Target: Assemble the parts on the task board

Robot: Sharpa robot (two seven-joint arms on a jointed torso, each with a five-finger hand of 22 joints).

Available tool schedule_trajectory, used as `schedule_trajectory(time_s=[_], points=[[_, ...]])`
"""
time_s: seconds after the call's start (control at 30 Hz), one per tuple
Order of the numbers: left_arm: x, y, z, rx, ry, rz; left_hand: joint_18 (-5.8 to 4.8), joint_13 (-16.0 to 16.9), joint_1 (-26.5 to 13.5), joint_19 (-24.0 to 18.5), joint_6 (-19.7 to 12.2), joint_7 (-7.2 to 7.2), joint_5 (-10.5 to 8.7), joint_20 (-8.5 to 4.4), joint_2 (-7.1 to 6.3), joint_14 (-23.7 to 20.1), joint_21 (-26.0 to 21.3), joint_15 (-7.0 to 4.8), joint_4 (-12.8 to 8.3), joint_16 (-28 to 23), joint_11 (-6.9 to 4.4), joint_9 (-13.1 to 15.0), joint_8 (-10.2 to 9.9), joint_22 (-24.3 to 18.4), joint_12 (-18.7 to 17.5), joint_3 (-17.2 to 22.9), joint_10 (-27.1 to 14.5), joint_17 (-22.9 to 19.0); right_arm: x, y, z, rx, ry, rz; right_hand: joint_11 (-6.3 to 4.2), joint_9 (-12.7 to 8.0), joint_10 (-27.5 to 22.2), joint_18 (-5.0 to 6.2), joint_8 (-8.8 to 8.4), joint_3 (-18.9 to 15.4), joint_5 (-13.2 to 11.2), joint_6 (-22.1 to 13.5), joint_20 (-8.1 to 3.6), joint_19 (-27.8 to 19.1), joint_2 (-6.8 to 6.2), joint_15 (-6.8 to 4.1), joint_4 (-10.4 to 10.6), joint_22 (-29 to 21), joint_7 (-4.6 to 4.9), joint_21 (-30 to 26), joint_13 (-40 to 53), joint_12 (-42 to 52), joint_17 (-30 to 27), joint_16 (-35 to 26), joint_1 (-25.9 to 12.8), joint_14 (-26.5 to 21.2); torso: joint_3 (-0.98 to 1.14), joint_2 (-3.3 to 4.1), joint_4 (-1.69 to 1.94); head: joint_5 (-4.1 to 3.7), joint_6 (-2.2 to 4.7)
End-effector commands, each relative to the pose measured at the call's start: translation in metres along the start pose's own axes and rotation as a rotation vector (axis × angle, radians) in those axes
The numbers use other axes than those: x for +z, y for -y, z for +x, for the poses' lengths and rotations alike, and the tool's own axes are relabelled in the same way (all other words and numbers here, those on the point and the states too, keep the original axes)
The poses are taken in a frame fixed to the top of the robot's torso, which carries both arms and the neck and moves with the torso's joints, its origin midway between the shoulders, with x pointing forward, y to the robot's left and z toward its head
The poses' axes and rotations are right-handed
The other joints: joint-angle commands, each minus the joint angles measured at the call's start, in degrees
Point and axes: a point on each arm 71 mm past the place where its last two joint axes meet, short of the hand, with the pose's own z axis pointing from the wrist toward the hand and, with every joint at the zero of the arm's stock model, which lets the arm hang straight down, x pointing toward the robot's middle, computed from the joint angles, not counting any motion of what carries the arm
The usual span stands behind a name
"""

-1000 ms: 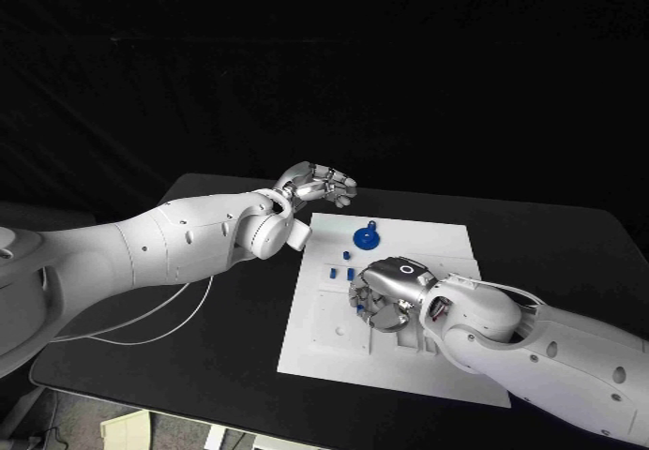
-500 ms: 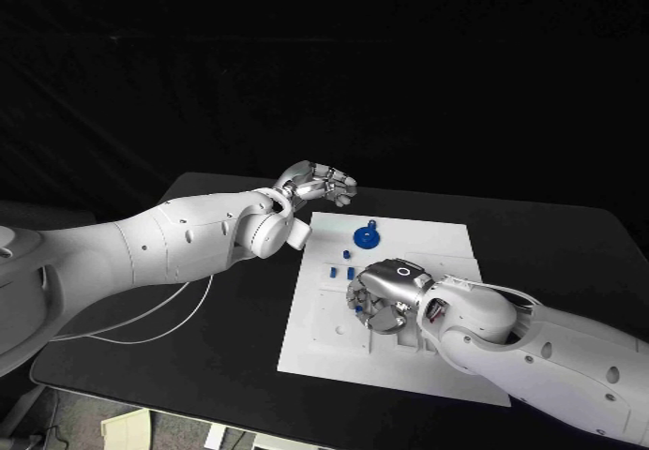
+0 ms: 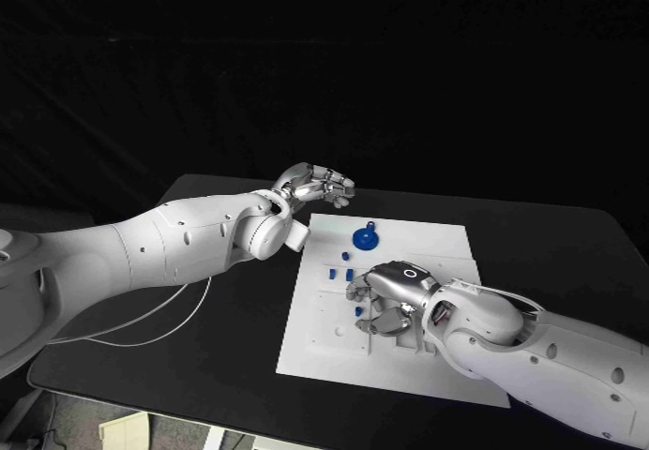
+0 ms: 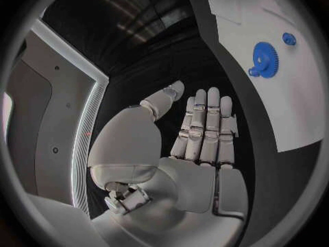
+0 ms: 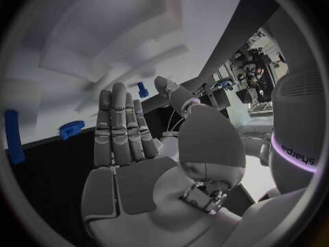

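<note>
On the black table point(image 3: 203, 309) lies the white rectangular task board point(image 3: 324, 342), the landmark for all positions. Over the board's middle hovers the silver right hand point(image 3: 385, 298), palm down; the right wrist view shows its fingers point(image 5: 120, 129) bent, side by side, holding nothing. A blue toothed gear part point(image 3: 365, 237) sits near the board's far edge, beyond the right hand and apart from it; small blue peg parts point(image 3: 331, 273) stand between the gear and that hand. Off the board's far-left corner, the silver left hand point(image 3: 319, 185) is likewise part open and empty, fingers point(image 4: 205, 126) curled.
</note>
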Motion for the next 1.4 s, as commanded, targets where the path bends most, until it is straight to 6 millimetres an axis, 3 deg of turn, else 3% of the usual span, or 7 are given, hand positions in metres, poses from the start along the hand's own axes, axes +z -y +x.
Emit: schedule_trajectory(time_s=[0.03, 0.23, 0.57, 0.63, 0.7, 0.8, 1.4], points=[[0.0, 0.001, 0.001, -0.01, -0.013, 0.005, 0.67, -0.09, -0.29, -0.22, -0.39, 0.18, 0.27, 0.23, 0.06, 0.16, -0.32, 0.09, -0.14, -0.23, 0.16, -0.06, 0.09, 0.08, -0.16, -0.32, -0.31, 0.08, -0.002, -0.001, -0.004, 0.037, 0.059, -0.012, 0.1, -0.08, -0.44, -0.65, -0.23, -0.56, -0.42, -0.46, -0.04, -0.43, -0.63, 0.06, 0.09, 0.09, -0.03, -0.36, -0.26, 0.03, -0.14, -0.28, -0.17, -0.33, 0.05, 0.0, 0.01, -0.13, 0.2], [0.0, 0.001, 0.001, -0.011, -0.015, 0.005, 0.68, -0.11, -0.2, -0.24, -0.44, 0.2, 0.24, 0.23, 0.01, 0.16, -0.36, 0.09, -0.2, -0.32, 0.17, -0.08, 0.08, 0.11, -0.16, -0.3, -0.34, 0.17, -0.012, 0.002, -0.011, 0.092, 0.091, 0.0, 0.26, -0.24, -0.94, -0.38, -0.25, -1.22, 0.19, -0.95, 0.12, -0.25, -1.0, 0.16, 0.26, 0.24, 0.31, -0.44, -1.04, 0.18, -0.27, -0.02, 0.03, -0.26, 0.09, -0.01, 0.0, -0.13, 0.31], [0.0, 0.001, -0.001, -0.01, -0.013, 0.005, 0.68, -0.13, -0.2, -0.24, -0.45, 0.21, 0.21, 0.23, 0.0, 0.16, -0.38, 0.1, -0.19, -0.36, 0.17, -0.08, 0.08, 0.13, -0.16, -0.31, -0.35, 0.22, -0.027, 0.024, -0.062, 0.156, 0.124, 0.063, -0.36, -0.24, 0.24, -0.01, 0.47, -1.31, 0.58, -0.29, -0.34, 2.38, -0.18, -0.53, 0.68, 0.74, 0.03, 0.67, -1.76, 0.89, 0.15, 1.83, 0.54, 2.21, 0.03, 0.0, -0.07, -0.72, 0.98], [0.0, 0.001, -0.001, -0.009, -0.011, 0.006, 0.68, -0.13, -0.2, -0.24, -0.45, 0.21, 0.2, 0.23, -0.01, 0.17, -0.38, 0.1, -0.19, -0.37, 0.17, -0.08, 0.08, 0.13, -0.16, -0.31, -0.35, 0.23, -0.029, 0.029, -0.071, 0.149, 0.119, 0.075, -1.29, -0.25, 1.0, -0.01, 0.76, -1.62, 0.1, 0.07, -2.02, 6.87, 0.08, -1.34, 0.77, 1.29, -0.13, 3.22, -1.89, 1.23, 1.47, 4.74, 0.89, 6.45, 0.03, -0.03, -0.11, -1.02, 1.11], [0.0, 0.001, -0.001, -0.01, -0.013, 0.006, 0.68, -0.13, -0.19, -0.24, -0.45, 0.21, 0.2, 0.24, -0.01, 0.17, -0.38, 0.1, -0.19, -0.38, 0.17, -0.09, 0.09, 0.14, -0.15, -0.31, -0.35, 0.25, -0.033, 0.035, -0.078, 0.136, 0.105, 0.1, -2.17, -0.35, 1.86, -0.01, 1.05, -3.08, -0.24, 0.51, -5.75, 14.24, 1.46, -2.53, 0.01, 1.51, -0.33, 9.19, -2.16, 1.53, 6.04, 12.61, 1.47, 12.11, 0.02, -0.08, -0.16, -1.25, 1.3], [0.0, 0.001, -0.001, -0.01, -0.013, 0.006, 0.68, -0.13, -0.18, -0.24, -0.45, 0.21, 0.19, 0.24, 0.0, 0.18, -0.39, 0.1, -0.19, -0.39, 0.17, -0.09, 0.09, 0.14, -0.15, -0.31, -0.35, 0.27, -0.038, 0.048, -0.087, 0.079, 0.078, 0.14, -2.27, -0.57, 2.03, -0.01, 1.1, -3.81, -0.12, 0.56, -7.62, 16.78, 1.93, -2.62, -0.28, 1.62, -0.36, 13.29, -2.63, 1.41, 9.84, 18.89, 1.93, 13.25, 0.04, -0.07, -0.11, -1.72, 1.66], [-0.001, 0.0, -0.003, -0.009, -0.01, 0.003, 0.68, -0.15, -0.17, -0.23, -0.46, 0.22, 0.16, 0.24, -0.03, 0.19, -0.4, 0.1, -0.18, -0.45, 0.17, -0.09, 0.1, 0.17, -0.14, -0.33, -0.35, 0.35, -0.048, 0.077, -0.081, -0.098, -0.063, 0.272, -1.63, -1.11, 0.99, -0.01, 1.08, -5.71, -5.45, -0.34, -8.93, 15.26, -0.09, -2.0, 0.32, 1.24, -0.64, 19.72, -4.42, 0.46, 12.67, 27.17, 0.43, 9.91, 0.05, -0.04, -0.15, -2.2, 1.88]])
